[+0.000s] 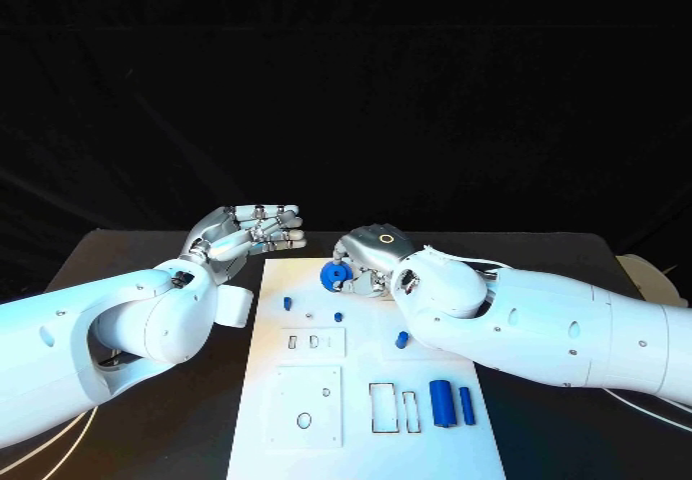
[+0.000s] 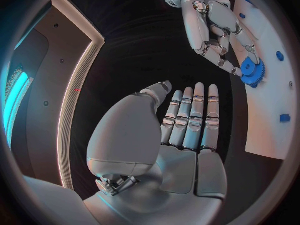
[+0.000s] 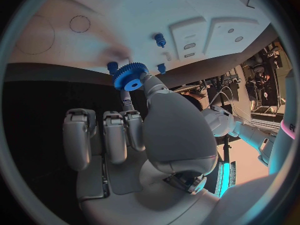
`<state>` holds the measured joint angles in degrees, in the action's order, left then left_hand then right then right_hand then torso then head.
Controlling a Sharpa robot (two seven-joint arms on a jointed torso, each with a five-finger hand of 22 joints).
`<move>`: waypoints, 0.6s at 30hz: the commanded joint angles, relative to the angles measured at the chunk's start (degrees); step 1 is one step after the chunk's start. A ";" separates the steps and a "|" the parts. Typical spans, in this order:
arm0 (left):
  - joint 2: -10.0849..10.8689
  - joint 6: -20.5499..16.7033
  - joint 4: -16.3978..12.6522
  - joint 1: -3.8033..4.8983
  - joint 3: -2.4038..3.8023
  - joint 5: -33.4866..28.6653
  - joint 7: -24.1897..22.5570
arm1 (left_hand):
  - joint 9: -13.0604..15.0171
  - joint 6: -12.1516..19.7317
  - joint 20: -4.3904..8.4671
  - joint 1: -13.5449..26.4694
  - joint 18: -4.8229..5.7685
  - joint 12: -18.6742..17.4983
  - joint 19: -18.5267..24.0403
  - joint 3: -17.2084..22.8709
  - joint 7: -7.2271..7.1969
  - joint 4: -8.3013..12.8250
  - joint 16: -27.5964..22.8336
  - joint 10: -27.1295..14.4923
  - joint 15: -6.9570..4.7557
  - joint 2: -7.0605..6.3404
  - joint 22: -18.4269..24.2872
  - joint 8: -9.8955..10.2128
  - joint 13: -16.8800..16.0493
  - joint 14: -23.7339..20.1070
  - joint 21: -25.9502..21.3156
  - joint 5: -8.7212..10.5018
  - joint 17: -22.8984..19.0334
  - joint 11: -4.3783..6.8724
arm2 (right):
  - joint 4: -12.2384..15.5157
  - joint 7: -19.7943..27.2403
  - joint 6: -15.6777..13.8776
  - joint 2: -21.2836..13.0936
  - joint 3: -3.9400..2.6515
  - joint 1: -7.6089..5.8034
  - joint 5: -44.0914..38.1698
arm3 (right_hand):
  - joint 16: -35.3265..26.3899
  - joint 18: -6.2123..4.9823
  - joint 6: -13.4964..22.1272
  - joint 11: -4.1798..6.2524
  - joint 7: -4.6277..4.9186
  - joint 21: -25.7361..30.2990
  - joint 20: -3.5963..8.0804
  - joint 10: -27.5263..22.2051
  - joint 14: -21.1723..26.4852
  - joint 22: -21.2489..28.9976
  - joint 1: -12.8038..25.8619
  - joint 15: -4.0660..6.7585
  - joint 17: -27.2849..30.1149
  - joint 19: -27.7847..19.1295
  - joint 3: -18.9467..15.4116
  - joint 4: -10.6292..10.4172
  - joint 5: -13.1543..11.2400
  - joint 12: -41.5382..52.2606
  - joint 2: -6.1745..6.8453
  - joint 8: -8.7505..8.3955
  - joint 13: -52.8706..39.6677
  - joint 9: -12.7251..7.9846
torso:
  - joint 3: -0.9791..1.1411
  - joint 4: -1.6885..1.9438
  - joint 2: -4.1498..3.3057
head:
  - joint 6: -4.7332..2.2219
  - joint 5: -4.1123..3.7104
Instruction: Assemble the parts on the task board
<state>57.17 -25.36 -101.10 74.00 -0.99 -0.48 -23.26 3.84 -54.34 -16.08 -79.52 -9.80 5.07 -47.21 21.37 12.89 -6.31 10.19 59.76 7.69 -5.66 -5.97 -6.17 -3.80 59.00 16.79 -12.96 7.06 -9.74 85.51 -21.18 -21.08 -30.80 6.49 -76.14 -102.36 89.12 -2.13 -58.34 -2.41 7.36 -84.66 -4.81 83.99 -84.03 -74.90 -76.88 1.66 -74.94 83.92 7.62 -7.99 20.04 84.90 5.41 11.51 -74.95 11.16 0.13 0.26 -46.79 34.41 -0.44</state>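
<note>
The white task board lies along the middle of the table. At its far end my right hand pinches a blue gear between thumb and a finger, just above the board. The right wrist view shows the gear held upright at the fingertips, close to small blue pegs. My left hand hovers off the board's far left corner holding nothing, and the left wrist view shows its fingers stretched out straight. From there the gear shows in my right hand.
Short blue pegs stand on the board. Two blue cylinders lie beside rectangular slots near the front. Square inset plates occupy the board's left half. A pale object sits at the table's right edge.
</note>
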 commanded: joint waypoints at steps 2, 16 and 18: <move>-0.18 1.02 -0.15 0.07 0.04 0.02 -0.29 | -0.08 0.11 -0.09 -0.45 -0.65 -0.20 0.50 0.30 0.33 -0.06 -0.23 -0.10 0.09 0.31 0.06 0.35 0.03 -0.19 -0.36 0.14 0.06 -0.35 | -1.23 -0.04 0.22 1.11 0.14 0.24 -0.96 | 0.37 0.37 -1.45 0.57 -0.98 -0.36 0.37 1.97 -5.66 -8.39 -0.03 0.28 -13.65 1.48 0.47 -0.10 -0.29 0.20 0.35 0.14 -9.70 0.06 | 0.09 -0.09 -0.04 | 0.08 0.12; -0.14 1.03 -0.19 0.07 0.04 0.02 -0.23 | -0.06 0.08 -0.10 -0.48 -0.65 -0.28 0.52 0.39 0.33 -0.02 -0.30 -0.07 0.11 0.32 0.08 0.39 0.02 -0.20 -0.37 0.14 0.08 -0.36 | -3.97 0.11 1.26 3.22 0.45 1.22 -0.33 | 0.33 0.32 -1.45 0.55 -0.94 -0.21 0.39 1.84 -5.64 -8.21 0.06 0.28 -13.54 1.34 0.67 -0.15 -0.43 0.05 0.32 0.03 -9.55 0.02 | 0.11 -0.05 -0.04 | 0.61 0.44; -0.18 1.06 -0.14 0.07 0.04 0.02 -0.23 | -0.06 0.08 -0.10 -0.48 -0.65 -0.28 0.52 0.39 0.33 -0.02 -0.30 -0.07 0.11 0.32 0.08 0.39 0.02 -0.20 -0.37 0.14 0.08 -0.36 | -4.12 0.33 1.32 3.37 0.47 1.37 -0.10 | 0.32 0.31 -1.45 0.54 -0.93 -0.17 0.39 1.83 -5.63 -8.15 0.09 0.27 -13.52 1.30 0.70 -0.17 -0.46 0.04 0.33 0.01 -9.54 0.01 | 0.12 -0.08 -0.01 | 0.66 0.51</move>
<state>57.11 -25.35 -101.15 74.01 -0.97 -0.48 -23.21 3.84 -54.34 -16.28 -79.75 -9.81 5.08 -47.01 21.37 12.88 -6.31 10.19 59.76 7.69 -5.43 -5.98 -6.17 -3.80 59.00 16.79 -12.96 7.06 -9.74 81.49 -21.08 -20.54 -27.53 6.95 -74.85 -102.34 89.12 -2.13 -58.43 -2.41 7.25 -84.65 -4.81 83.99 -84.03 -74.94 -76.87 1.66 -74.93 83.92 8.09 -8.15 19.71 84.89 5.42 11.42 -74.94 11.13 0.23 0.23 -46.84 34.97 -0.01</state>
